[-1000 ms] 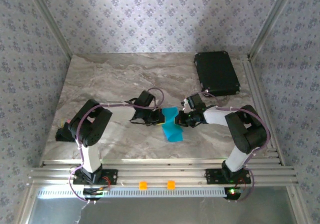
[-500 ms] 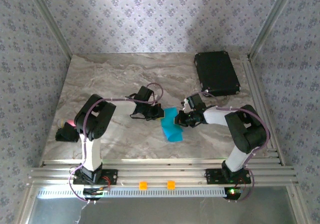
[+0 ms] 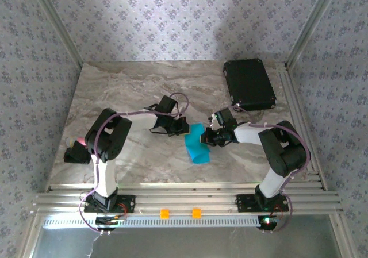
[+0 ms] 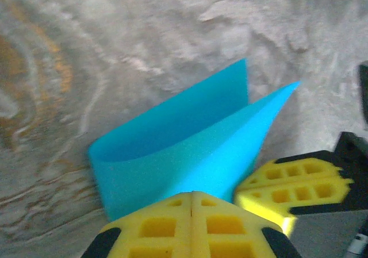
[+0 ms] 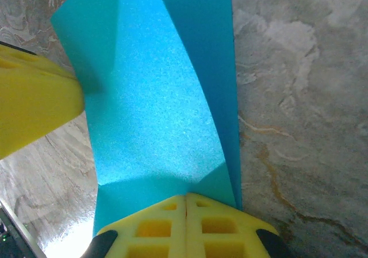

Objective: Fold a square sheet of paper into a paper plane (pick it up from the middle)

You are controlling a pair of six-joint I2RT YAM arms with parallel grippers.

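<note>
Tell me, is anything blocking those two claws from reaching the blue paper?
Nothing visible. The left claw and the right claw both sit shut right against the square sheet of paper, from opposite sides. The black case lies far off at the back right.

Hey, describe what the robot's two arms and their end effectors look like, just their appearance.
The left arm and right arm both have black joints, white link sections and thin purple cables looping alongside. The left end effector and right end effector have bright yellow fingers with square recesses and black backing.
</note>
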